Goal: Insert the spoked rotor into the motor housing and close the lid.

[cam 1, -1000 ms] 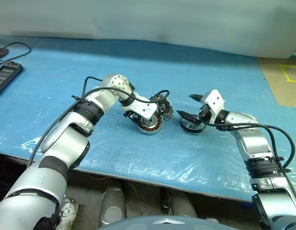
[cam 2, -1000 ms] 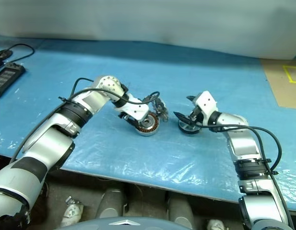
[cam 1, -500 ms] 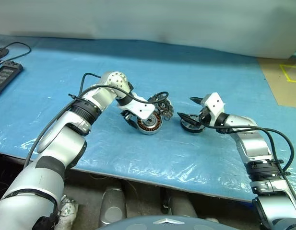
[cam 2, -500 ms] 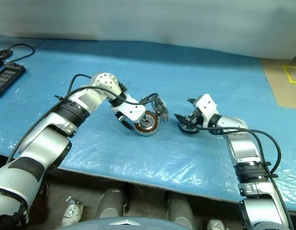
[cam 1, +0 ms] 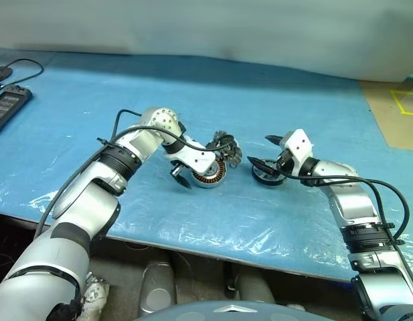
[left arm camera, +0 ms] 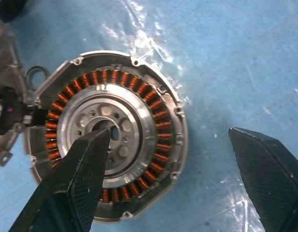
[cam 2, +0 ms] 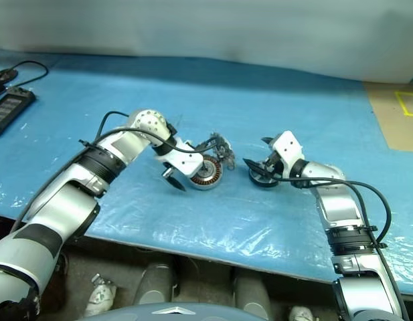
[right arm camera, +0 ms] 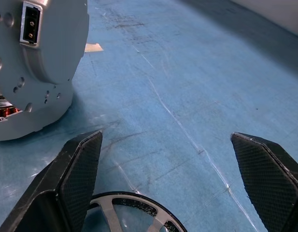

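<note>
The motor housing (left arm camera: 139, 96), a flat disc with copper windings around a silver centre, lies on the blue table (cam 1: 273, 100). My left gripper (left arm camera: 168, 134) points down over it, open wide, one finger (left arm camera: 86, 169) above the silver centre and the other off its rim. The housing (cam 1: 209, 176) sits mid-table. The spoked rotor (cam 1: 268, 175), black-rimmed with silver spokes, lies just right of it. My right gripper (right arm camera: 165, 137) is open, nearly level, with the rotor (right arm camera: 134, 212) low between its fingers and untouched.
A grey metal part (cam 1: 228, 150) with a cable loop sits against the housing's far side. A black device (cam 1: 7, 105) with a cord lies at the far left. A tan board (cam 1: 393, 114) with yellow tape borders the right. The table's front edge (cam 1: 246, 257) is close.
My left gripper's fingers have spread wider over the housing, and one black finger now shows at its near left side. The right gripper and the rotor have kept still.
</note>
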